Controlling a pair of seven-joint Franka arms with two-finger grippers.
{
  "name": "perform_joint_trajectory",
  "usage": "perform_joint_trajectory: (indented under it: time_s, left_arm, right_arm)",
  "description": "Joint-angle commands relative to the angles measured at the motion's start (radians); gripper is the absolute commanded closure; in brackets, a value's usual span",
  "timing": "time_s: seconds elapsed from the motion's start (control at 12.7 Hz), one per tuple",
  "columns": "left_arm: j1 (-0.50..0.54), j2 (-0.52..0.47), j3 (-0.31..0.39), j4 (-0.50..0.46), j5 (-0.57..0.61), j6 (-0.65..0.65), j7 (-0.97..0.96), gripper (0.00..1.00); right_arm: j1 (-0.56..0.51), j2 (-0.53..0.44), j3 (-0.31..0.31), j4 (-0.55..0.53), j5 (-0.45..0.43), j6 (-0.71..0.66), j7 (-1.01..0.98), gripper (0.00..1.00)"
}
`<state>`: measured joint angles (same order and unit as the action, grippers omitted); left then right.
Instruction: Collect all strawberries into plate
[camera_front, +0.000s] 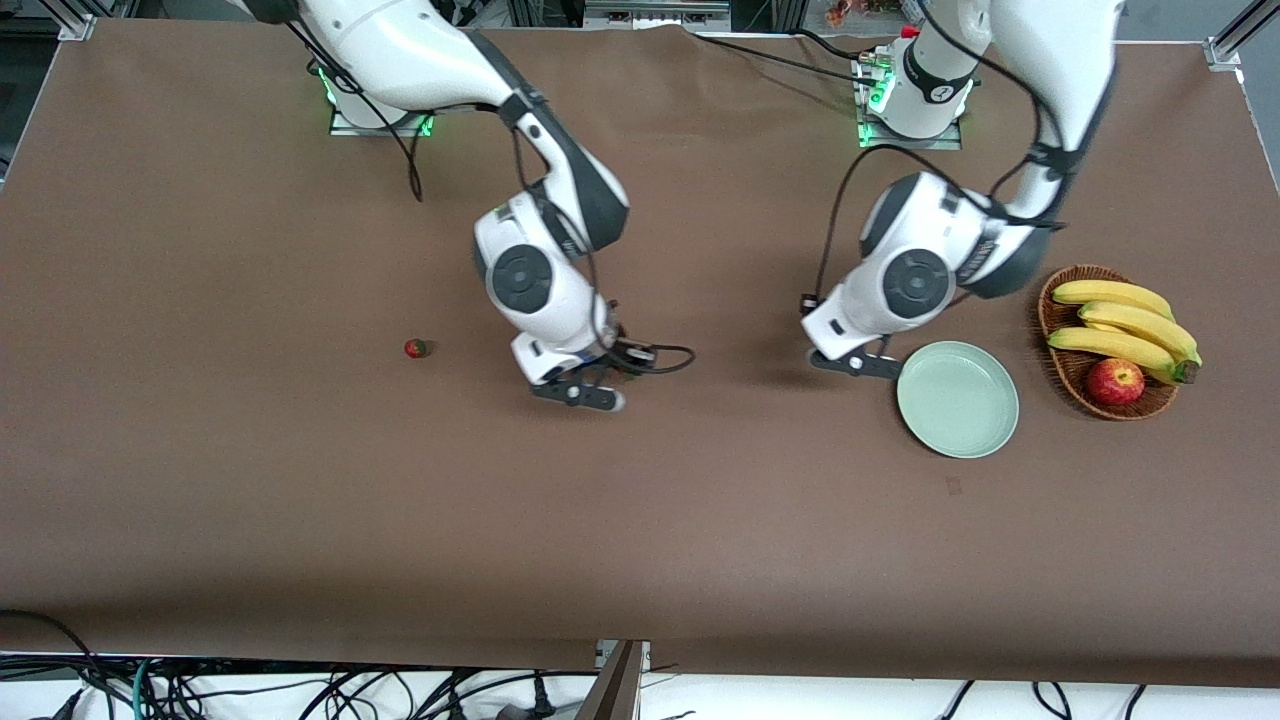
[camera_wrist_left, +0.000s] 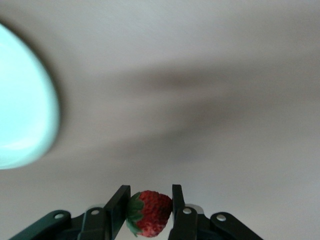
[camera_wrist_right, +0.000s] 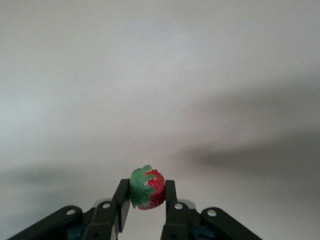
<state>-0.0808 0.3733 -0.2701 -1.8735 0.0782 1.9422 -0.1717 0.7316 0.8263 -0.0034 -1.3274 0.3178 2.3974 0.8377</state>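
Observation:
In the left wrist view, my left gripper (camera_wrist_left: 149, 206) is shut on a red strawberry (camera_wrist_left: 151, 212) whose green cap presses against one finger. In the front view this gripper (camera_front: 858, 364) is well above the table, right beside the rim of the pale mint-green plate (camera_front: 958, 400), which holds nothing; the plate's edge (camera_wrist_left: 22, 100) also shows in the left wrist view. My right gripper (camera_wrist_right: 146, 194) is shut on a second strawberry (camera_wrist_right: 148, 188), well above the middle of the table (camera_front: 585, 393). A third strawberry (camera_front: 416, 348) lies loose toward the right arm's end.
A brown wicker basket (camera_front: 1066, 374) with bananas (camera_front: 1125, 325) and a red apple (camera_front: 1115, 381) stands beside the plate, toward the left arm's end. Brown cloth covers the table. Cables hang along the edge nearest the front camera.

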Motion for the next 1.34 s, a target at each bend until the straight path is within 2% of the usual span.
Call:
perform_joint_trajectory:
  time_s: [0.0, 0.16, 0.24, 0.31, 0.39, 0.47, 0.55, 0.63, 0.71, 0.79, 0.94, 1.02, 1.1, 1.26]
  left_arm:
    - [0.084, 0.039, -0.003, 0.039, 0.075, -0.025, 0.221, 1.00]
    - [0.140, 0.077, -0.004, 0.033, 0.171, 0.055, 0.395, 1.00]
    - [0.180, 0.110, -0.004, 0.033, 0.176, 0.096, 0.476, 1.00]
    - [0.215, 0.143, -0.004, 0.033, 0.176, 0.157, 0.560, 0.99]
    - [0.236, 0.171, -0.004, 0.030, 0.176, 0.219, 0.654, 0.95]
    - [0.260, 0.196, -0.006, 0.030, 0.176, 0.245, 0.700, 0.95]
    - [0.269, 0.200, -0.006, 0.030, 0.176, 0.247, 0.712, 0.90]
    - [0.266, 0.199, -0.008, 0.030, 0.176, 0.245, 0.710, 0.62]
    - [0.265, 0.193, -0.011, 0.030, 0.176, 0.242, 0.712, 0.28]
    - [0.269, 0.173, -0.018, 0.031, 0.176, 0.235, 0.715, 0.00]
    - [0.256, 0.121, -0.040, 0.042, 0.170, 0.190, 0.709, 0.00]
    - [0.257, 0.108, -0.078, 0.063, 0.163, 0.172, 0.695, 0.00]
    - [0.254, 0.108, -0.105, 0.088, 0.150, 0.140, 0.681, 0.00]
    - [0.242, 0.116, -0.176, 0.113, 0.115, 0.110, 0.533, 0.00]
  right_arm:
    - [0.138, 0.161, -0.009, 0.137, 0.015, 0.249, 0.232, 0.74]
    - [0.196, 0.203, -0.010, 0.152, 0.012, 0.397, 0.389, 0.33]
    - [0.198, 0.189, -0.015, 0.151, 0.009, 0.393, 0.417, 0.23]
    - [0.178, 0.153, -0.017, 0.148, 0.012, 0.326, 0.411, 0.09]
    - [0.125, 0.119, -0.017, 0.151, 0.006, 0.187, 0.397, 0.04]
    - [0.085, 0.079, -0.015, 0.148, 0.007, 0.070, 0.312, 0.04]
    - [0.045, 0.026, -0.018, 0.142, 0.015, -0.080, 0.162, 0.04]
    - [0.002, -0.027, -0.030, 0.108, 0.014, -0.222, 0.030, 0.04]
    - [-0.029, -0.097, -0.070, 0.035, 0.010, -0.324, -0.112, 0.04]
    - [-0.034, -0.146, -0.137, -0.045, 0.007, -0.377, -0.276, 0.04]
    - [-0.034, -0.228, -0.281, -0.241, 0.007, -0.385, -0.588, 0.04]
    - [-0.034, -0.249, -0.347, -0.327, 0.009, -0.368, -0.708, 0.04]
    - [-0.032, -0.271, -0.383, -0.396, 0.009, -0.351, -0.792, 0.04]
    - [-0.034, -0.289, -0.435, -0.482, 0.010, -0.339, -0.880, 0.04]
